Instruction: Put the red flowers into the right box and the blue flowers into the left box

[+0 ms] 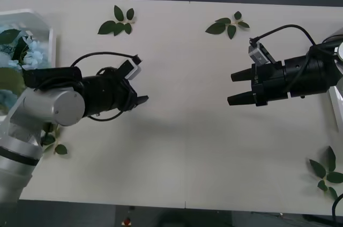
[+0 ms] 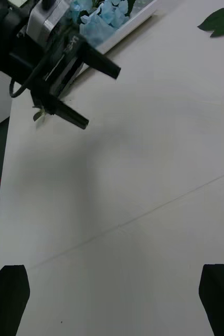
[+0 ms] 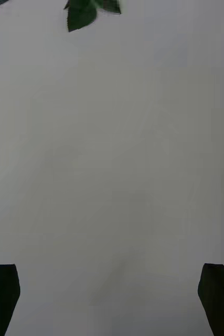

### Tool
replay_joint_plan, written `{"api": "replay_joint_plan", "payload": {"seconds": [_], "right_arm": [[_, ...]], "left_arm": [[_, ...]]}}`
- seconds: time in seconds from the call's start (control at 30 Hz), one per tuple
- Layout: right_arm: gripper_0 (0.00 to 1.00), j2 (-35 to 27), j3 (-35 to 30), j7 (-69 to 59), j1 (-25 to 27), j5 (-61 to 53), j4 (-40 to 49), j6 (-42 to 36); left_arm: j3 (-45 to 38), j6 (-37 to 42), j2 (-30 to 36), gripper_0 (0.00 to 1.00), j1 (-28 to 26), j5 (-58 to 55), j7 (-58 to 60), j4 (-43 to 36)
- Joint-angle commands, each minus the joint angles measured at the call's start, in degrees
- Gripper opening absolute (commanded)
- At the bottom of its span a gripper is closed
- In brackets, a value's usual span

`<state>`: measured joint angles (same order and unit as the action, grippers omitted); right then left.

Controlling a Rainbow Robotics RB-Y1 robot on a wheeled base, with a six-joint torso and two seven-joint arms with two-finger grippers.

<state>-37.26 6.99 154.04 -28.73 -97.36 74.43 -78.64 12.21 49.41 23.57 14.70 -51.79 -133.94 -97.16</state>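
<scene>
Here, both grippers hover empty and spread over the bare table [image 1: 187, 109], left gripper [image 1: 140, 90] facing right gripper [image 1: 239, 87]; blue flowers [image 1: 24, 55] lie in the left box [image 1: 52, 36]; leaf sprigs [image 1: 117, 23] could be mistakenly grabbed as flowers.
</scene>
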Motion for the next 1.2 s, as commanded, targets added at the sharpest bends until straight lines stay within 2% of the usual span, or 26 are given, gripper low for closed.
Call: {"api": "replay_joint_plan", "payload": {"seconds": [0.03,0.23,0.37,0.53,0.67,0.93,1.2], "right_arm": [[0.95,0.70,-0.58,0.96,-1.24,0.24,1.51,0.24],[0.95,0.70,-0.58,0.96,-1.24,0.24,1.51,0.24],[0.96,0.70,-0.58,0.96,-1.24,0.24,1.51,0.24],[0.97,0.70,-0.58,0.96,-1.24,0.24,1.51,0.24],[0.99,0.70,-0.58,0.96,-1.24,0.24,1.51,0.24],[1.00,0.70,-0.58,0.96,-1.24,0.24,1.51,0.24],[1.00,0.70,-0.58,0.96,-1.24,0.24,1.51,0.24]], "left_arm": [[-0.70,0.52,2.53,1.00,-0.72,-13.77,0.17,-0.93],[-3.60,9.30,9.47,1.00,1.39,-38.65,-1.24,-1.55],[-7.73,14.49,13.08,1.00,1.39,-50.60,-2.38,-1.55],[-9.75,16.95,15.89,1.00,2.53,-55.61,-5.28,-1.11],[-6.24,17.39,17.82,1.00,4.64,-56.66,-6.51,-0.23],[0.80,17.39,17.82,1.00,7.54,-60.44,-21.06,6.10],[1.24,19.15,17.82,1.00,10.09,-61.67,-21.06,6.80]]}}
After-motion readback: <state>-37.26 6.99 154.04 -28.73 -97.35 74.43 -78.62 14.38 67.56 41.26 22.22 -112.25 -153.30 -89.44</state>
